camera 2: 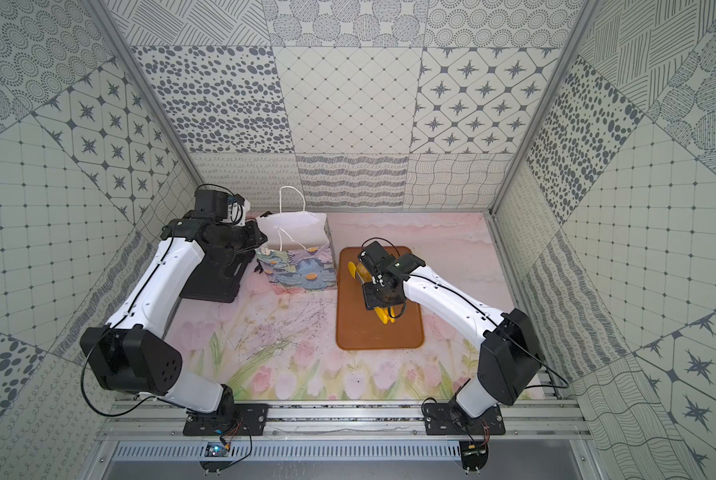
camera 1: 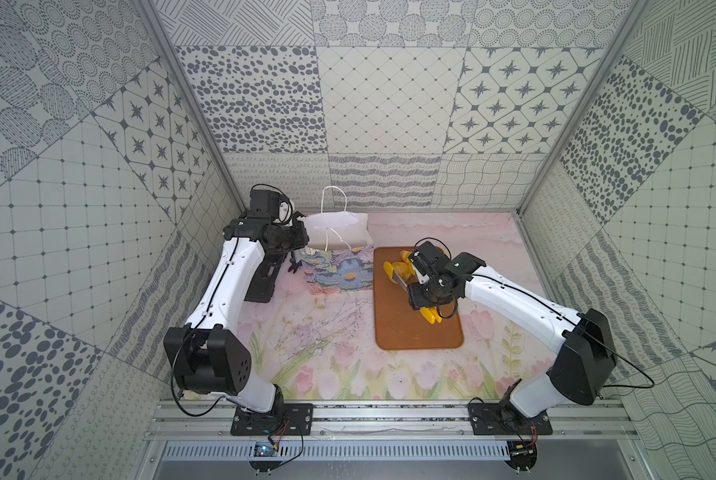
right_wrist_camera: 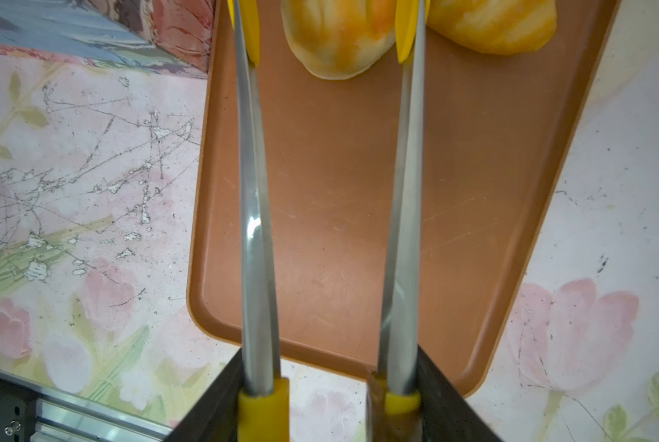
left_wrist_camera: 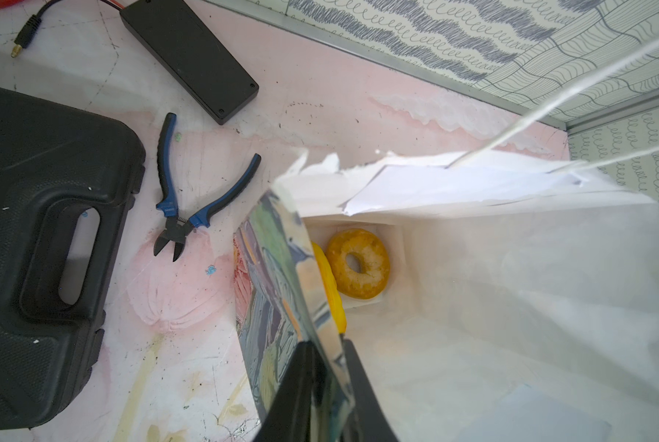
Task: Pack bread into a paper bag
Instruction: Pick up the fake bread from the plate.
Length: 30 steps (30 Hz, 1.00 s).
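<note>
The white paper bag (camera 1: 339, 266) with the flower print stands open at the back left, also seen in a top view (camera 2: 302, 270). My left gripper (left_wrist_camera: 328, 348) is shut on the printed side wall at the bag's rim. Inside the bag (left_wrist_camera: 511, 287) lie a ring-shaped bagel (left_wrist_camera: 358, 264) and a yellow piece (left_wrist_camera: 330, 283) half hidden by the wall. My right gripper (right_wrist_camera: 328, 382) holds the handles of yellow-tipped tongs (right_wrist_camera: 255, 229). Their tips stand either side of a striped loaf (right_wrist_camera: 339, 34) on the brown tray (right_wrist_camera: 339, 191). A second loaf (right_wrist_camera: 492, 26) lies beside it.
A black case (left_wrist_camera: 33, 248) lies left of the bag, under my left arm. Blue-handled pliers (left_wrist_camera: 175, 214), a flat black box (left_wrist_camera: 190, 53) and a plugged cable (left_wrist_camera: 25, 30) lie between case and back wall. The tray (camera 1: 398, 324) is bare towards the front.
</note>
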Motion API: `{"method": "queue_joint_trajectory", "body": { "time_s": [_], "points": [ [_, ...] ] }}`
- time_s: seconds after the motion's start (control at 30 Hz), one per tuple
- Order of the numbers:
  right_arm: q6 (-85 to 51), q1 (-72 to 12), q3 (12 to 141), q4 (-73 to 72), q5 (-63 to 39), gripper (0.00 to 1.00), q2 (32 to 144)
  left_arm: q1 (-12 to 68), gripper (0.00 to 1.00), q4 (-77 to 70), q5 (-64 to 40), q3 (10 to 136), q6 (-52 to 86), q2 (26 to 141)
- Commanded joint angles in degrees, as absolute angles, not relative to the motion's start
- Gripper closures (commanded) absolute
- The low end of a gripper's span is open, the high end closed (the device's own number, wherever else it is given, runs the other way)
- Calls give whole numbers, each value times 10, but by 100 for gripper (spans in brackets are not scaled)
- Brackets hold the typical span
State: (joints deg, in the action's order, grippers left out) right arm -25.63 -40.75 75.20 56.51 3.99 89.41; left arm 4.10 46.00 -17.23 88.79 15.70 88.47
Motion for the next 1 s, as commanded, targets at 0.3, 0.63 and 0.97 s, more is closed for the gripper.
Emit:
{"method": "queue_joint_trajectory", "body": {
  "time_s": [0.3,0.63,0.97],
  "points": [
    [-230,-396,737,524,20,35,912,41,84,451,-171,887,156,885],
    [-231,-393,735,525,12,36,935,42,84,451,-172,889,154,886],
    [-227,-395,719,528,-4,38,933,41,84,456,-169,894,147,888]
  ]
}}
